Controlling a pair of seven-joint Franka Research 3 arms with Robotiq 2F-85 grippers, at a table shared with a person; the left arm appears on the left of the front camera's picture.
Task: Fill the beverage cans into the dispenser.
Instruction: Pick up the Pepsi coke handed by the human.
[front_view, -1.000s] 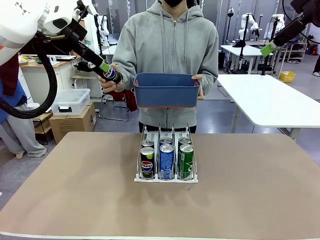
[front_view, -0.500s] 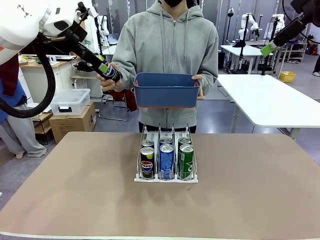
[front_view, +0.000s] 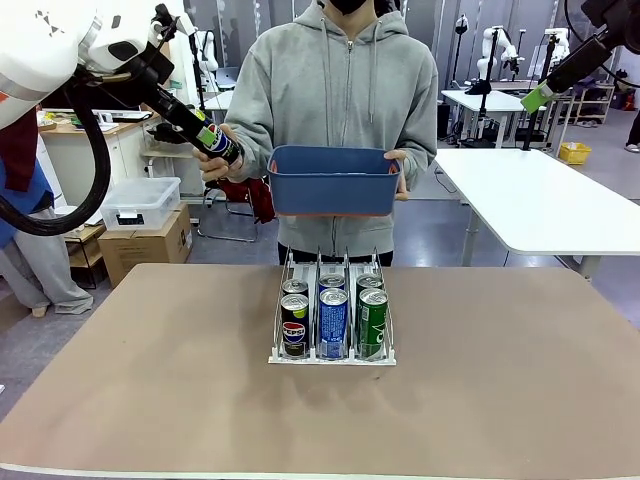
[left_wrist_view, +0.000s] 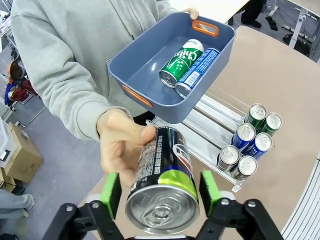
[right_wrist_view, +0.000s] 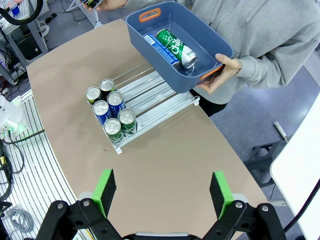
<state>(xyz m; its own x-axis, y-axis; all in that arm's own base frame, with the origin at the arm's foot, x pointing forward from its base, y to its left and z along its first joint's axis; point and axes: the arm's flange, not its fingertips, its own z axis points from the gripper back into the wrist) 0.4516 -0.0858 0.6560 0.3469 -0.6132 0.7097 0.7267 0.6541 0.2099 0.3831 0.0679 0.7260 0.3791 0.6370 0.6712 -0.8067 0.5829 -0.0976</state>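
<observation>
While my left gripper sits clamped, green pads on the smooth sides of a black Pepsi can at lower centre, a person's hand grips it too. Above, a matte blue tub holds two cans lying flat. At right, six silver-topped cans stand in the clear-railed dispenser. My right gripper gapes open.

on my left wrist camera the person's hand covers part of the black pepsi can, and the blue tub hides the back of the dispenser. in the front view the tub's near wall screens its contents, the front cans hide the rear cans below their tops, and my right hand is too small to judge.
</observation>
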